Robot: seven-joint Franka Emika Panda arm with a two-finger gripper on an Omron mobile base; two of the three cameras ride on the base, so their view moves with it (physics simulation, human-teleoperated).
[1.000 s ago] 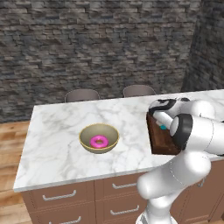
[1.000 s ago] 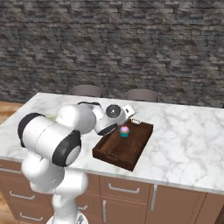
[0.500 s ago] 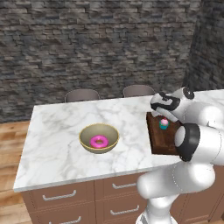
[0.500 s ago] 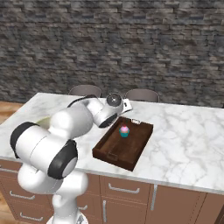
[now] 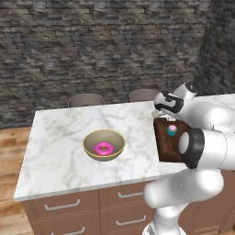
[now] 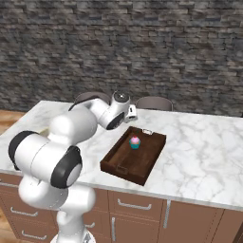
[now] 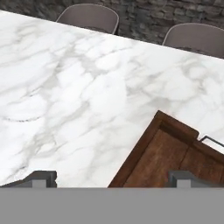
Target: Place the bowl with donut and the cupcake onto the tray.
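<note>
Fingers (image 7: 112, 178) stood wide open and empty above the tray's (image 6: 122, 161) far corner. Cupcake (image 6: 135, 142) sat on the tray; bowl (image 5: 103, 144) with donut (image 5: 103, 148) lay well apart on the tabletop (image 5: 59, 147).

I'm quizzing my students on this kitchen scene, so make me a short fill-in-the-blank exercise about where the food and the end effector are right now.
1. The cupcake sits inside the ____.
2. The donut lies in the ____.
3. The bowl rests on the marble ____, apart from the tray.
4. The end effector is ____ and holds nothing.

Missing words: tray; bowl; counter; open
</note>
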